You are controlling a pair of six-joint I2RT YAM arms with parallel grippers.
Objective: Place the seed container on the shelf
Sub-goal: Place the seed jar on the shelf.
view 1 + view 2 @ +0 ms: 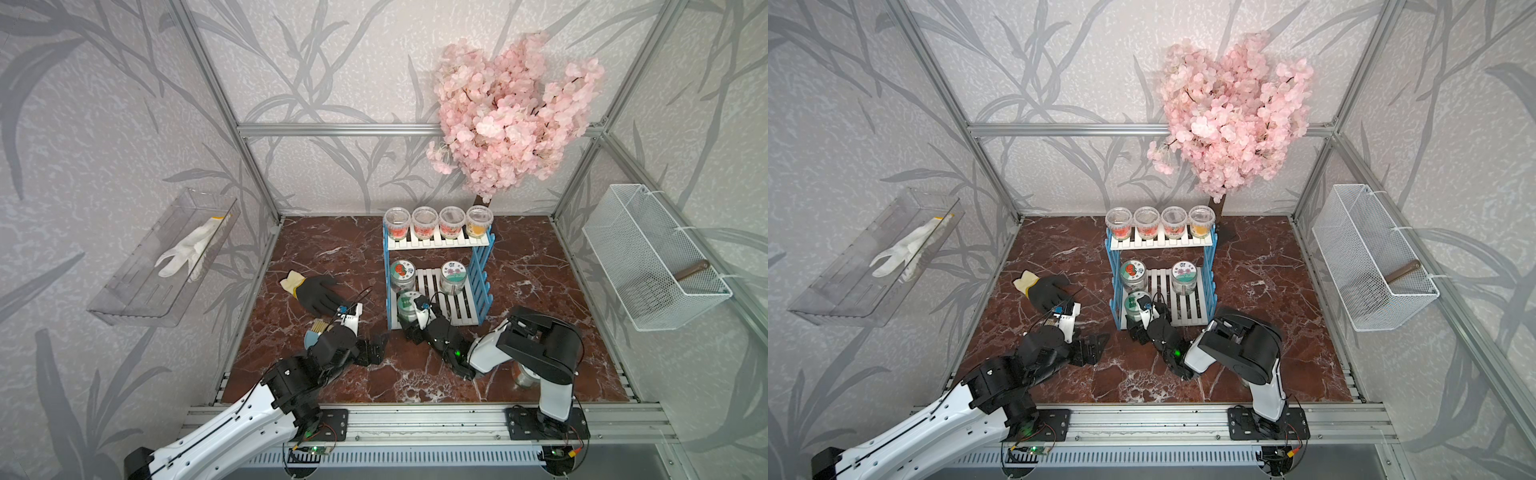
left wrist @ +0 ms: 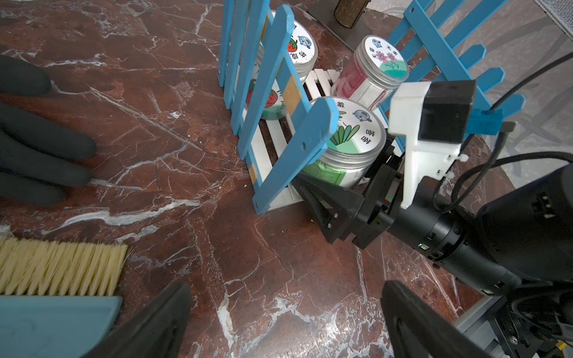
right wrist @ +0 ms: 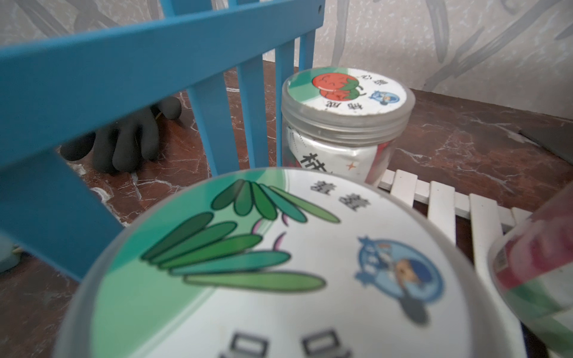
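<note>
The seed container (image 2: 356, 133) stands at the front left corner of the shelf's (image 2: 273, 102) lower board; right gripper (image 1: 411, 322) flanks it, grasp unclear; left gripper (image 2: 283, 325) gapes empty

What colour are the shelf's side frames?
The side frames are blue; the left wrist view shows them best.

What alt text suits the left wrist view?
The right gripper is at a green-lidded seed jar on the blue shelf's lower board, near a tomato-lidded jar and a flower-lidded jar. A black glove and brush lie on the marble tabletop; the left gripper is open.
</note>
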